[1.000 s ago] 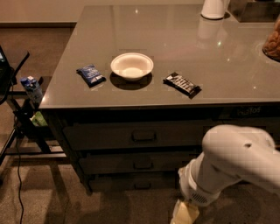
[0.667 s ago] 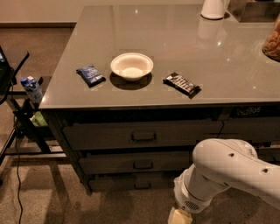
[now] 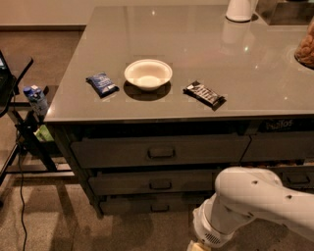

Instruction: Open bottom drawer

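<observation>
The bottom drawer (image 3: pixel 132 204) is the slim dark-grey front at the foot of the three-drawer stack under the counter, with a small dark centre handle (image 3: pixel 159 208). It looks pushed in. Two taller drawer fronts (image 3: pixel 113 152) sit above it. My white arm (image 3: pixel 248 201) fills the lower right and covers the drawer's right end. My gripper (image 3: pixel 196 246) is at the bottom edge of the view, mostly cut off, low and to the right of the drawer's handle, near the floor.
On the grey counter (image 3: pixel 196 44) lie a white bowl (image 3: pixel 147 74), a blue packet (image 3: pixel 101 83) and a dark snack bar (image 3: pixel 204 94). A white jug (image 3: pixel 240 9) stands at the back. A metal stand with a bottle (image 3: pixel 37 98) and a floor cable (image 3: pixel 20 196) are at left.
My arm has dropped lower and shifted left along the drawer stack, carrying the gripper down to the bottom edge of the view. The drawers and counter items have not moved.
</observation>
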`<state>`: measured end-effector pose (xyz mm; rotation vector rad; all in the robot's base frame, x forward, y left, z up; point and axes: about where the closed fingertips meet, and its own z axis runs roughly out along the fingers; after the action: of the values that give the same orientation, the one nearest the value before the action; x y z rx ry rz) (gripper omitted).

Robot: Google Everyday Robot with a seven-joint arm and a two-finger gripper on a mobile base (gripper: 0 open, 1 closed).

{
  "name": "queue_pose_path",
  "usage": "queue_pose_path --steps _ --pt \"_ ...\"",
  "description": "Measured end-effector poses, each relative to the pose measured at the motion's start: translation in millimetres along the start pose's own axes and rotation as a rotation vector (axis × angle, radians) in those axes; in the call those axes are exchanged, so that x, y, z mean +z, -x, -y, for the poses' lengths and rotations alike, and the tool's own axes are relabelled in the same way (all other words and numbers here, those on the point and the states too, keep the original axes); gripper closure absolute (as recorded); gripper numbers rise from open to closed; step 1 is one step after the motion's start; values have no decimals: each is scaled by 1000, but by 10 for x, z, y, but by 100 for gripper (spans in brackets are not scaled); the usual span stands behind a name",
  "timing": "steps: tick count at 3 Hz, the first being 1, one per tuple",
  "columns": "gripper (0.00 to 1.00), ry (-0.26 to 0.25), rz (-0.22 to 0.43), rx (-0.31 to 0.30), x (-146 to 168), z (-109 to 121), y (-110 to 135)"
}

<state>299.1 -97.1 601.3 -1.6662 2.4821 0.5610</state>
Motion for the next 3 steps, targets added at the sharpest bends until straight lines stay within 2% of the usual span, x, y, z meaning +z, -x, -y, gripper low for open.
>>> queue_pose_path --steps 1,3 --pt "0 45 26 32 550 21 -163" --pt "0 64 71 91 1376 333 -251"
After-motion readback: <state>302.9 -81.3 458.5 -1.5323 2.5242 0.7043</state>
